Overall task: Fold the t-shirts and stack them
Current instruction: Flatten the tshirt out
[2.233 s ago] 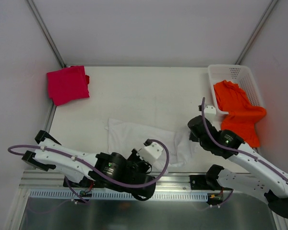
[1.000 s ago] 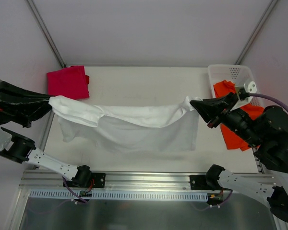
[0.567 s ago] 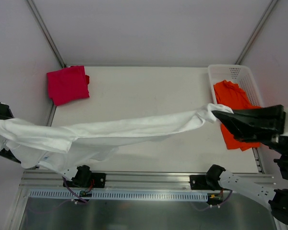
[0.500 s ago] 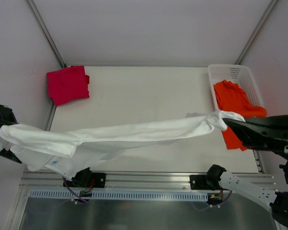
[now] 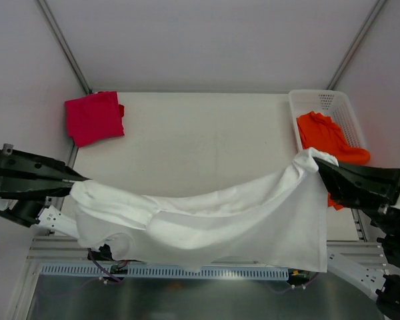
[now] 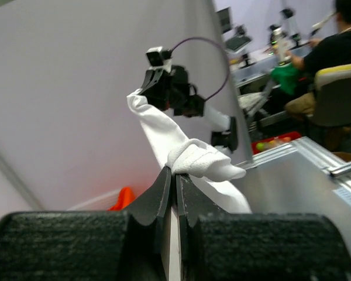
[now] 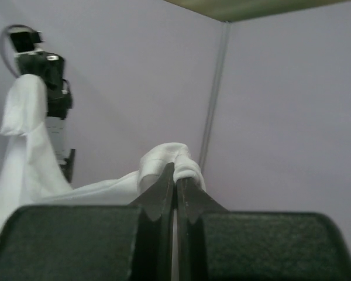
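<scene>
The white t-shirt hangs spread in the air.
The left gripper and right gripper each pinch tight on an upper corner; the cloth sags between them over the table's near edge.

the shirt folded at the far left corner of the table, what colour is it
Magenta-red, plain: the folded shirt shows best in the top external view.
</scene>
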Controlling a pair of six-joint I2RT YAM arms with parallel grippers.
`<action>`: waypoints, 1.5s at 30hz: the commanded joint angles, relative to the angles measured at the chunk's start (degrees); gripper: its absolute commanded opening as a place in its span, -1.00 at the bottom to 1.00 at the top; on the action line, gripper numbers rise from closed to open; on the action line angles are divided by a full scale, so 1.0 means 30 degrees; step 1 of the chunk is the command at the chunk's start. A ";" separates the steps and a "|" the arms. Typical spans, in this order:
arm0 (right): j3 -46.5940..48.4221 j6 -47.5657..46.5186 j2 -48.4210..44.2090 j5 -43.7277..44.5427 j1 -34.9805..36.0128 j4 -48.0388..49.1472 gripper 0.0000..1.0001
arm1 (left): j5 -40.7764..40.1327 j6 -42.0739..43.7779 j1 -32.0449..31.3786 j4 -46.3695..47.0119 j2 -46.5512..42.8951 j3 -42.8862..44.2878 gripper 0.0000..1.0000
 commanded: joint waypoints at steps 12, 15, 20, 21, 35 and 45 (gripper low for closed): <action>-0.2960 -0.4100 0.8130 1.7553 -0.0118 0.0630 -0.99 | -1.2982 0.4390 0.0005 0.8886 -0.0402 -0.9927 -1.00; -0.3107 -0.3953 0.8805 1.7177 -0.0352 0.0659 -0.99 | -0.6732 0.1224 -0.0024 0.0673 0.2551 -0.4898 -1.00; -0.3313 -0.4040 0.8719 1.5568 -0.0557 0.0659 -0.99 | 0.2053 0.1859 -0.0024 -0.6099 0.6860 0.4682 -1.00; -0.3313 -0.4186 0.8544 1.5244 -0.0558 0.0659 -0.99 | 0.2586 0.1891 0.0005 -0.6688 0.7620 0.6118 -1.00; -0.2231 -0.3075 0.5585 1.1404 -0.0558 -0.1507 -0.99 | -0.7264 0.6032 0.8925 -0.1860 1.7146 1.0032 -1.00; 0.0255 -0.2693 0.4557 1.3072 -0.0558 -0.6978 -0.99 | 0.4090 -0.5872 2.4584 -0.3325 1.4732 0.5948 -1.00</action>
